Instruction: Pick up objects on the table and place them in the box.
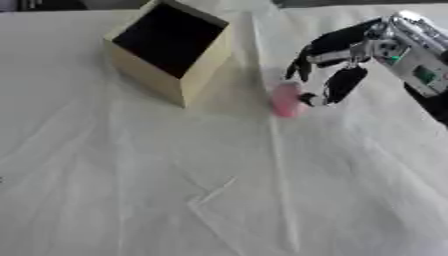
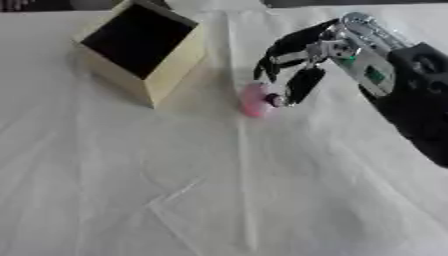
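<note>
Across the whole view I see the table (image 1: 114, 200), draped in a creased white cloth with fold lines running down toward six o'clock. At about eleven o'clock from the centre stands the box (image 1: 171, 47), a pale wooden-looking cube turned corner-on to me, its top open and its inside dark. From two o'clock my right arm (image 2: 411, 95) comes in, black with a silver forearm plate carrying small green marks. Its right hand (image 1: 337, 65) hangs near one o'clock, fingers (image 1: 299, 65) pointing downward and somewhat curved, the thumb (image 1: 343, 84) reaching down beside them; the fingers and thumb are parted with a gap between them, not closed around anything that I can make out. Just beneath the hand, a little above centre, lies the pink object (image 1: 286, 99), a small rounded, blurred shape on the cloth. The tip of the thumb sits right at its right side; I cannot tell whether it actually touches. The pink object lies to the right of the box, at about four o'clock from it, close to the box but apart from it, outside it on the cloth.
</note>
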